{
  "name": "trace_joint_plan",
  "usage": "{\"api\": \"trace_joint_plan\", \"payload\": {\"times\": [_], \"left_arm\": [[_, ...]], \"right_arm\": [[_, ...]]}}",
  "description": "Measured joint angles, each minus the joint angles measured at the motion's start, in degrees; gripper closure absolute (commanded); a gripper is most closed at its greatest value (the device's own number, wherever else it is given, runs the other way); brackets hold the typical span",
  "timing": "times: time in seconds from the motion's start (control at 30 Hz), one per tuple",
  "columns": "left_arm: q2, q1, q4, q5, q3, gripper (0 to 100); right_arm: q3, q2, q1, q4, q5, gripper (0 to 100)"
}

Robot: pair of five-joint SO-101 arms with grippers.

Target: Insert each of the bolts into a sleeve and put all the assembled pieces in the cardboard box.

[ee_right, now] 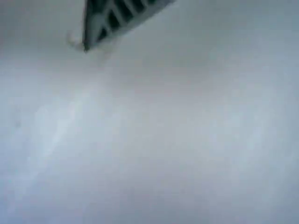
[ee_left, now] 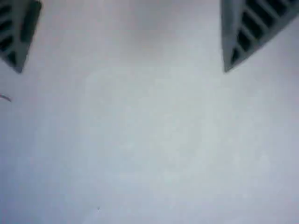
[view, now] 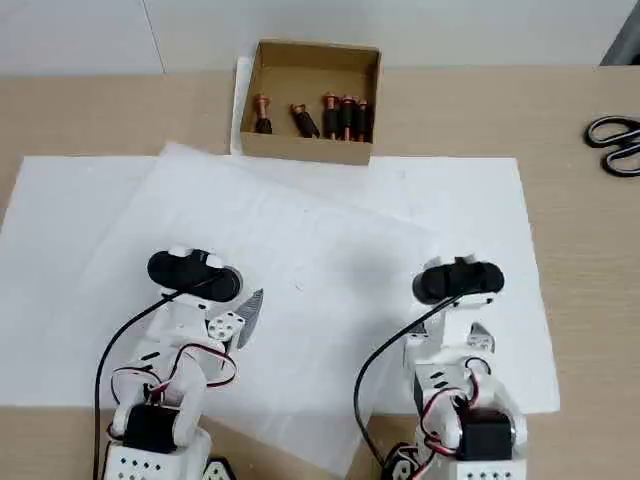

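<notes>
The left gripper [ee_left: 122, 70] is seen spread wide, its two grey ribbed fingers [ee_left: 243, 32] set far apart with nothing held between them, and it is poised just above a large overlapping white paper sheet [ee_left: 149, 149]. The right gripper [ee_right: 93, 39] is likewise found low over the same white paper, but whether it is wide or closed cannot be told, and nothing is seen held in it. In the high view both white arms, each topped by a black motor, are placed side by side at the near edge of the light wooden table [view: 80, 110], well apart from the task's things. The copper-headed bolts seated in black sleeves [view: 345, 117] are all laid inside the shallow square cardboard box [view: 305, 148], three of them close together toward one side and two spaced farther along. The box is set at the far edge of the paper. A pair of black-handled scissors [view: 615, 145] is left on the bare table well off to the right.
</notes>
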Motion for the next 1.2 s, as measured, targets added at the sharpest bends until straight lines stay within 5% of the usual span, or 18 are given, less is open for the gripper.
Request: {"api": "trace_joint_plan", "payload": {"times": [1.2], "left_arm": [[0.00, 0.00, 0.00, 0.00, 0.00, 74]], "right_arm": [[3.43, 0.00, -0.35, -1.49, -3.08, 71.6]]}}
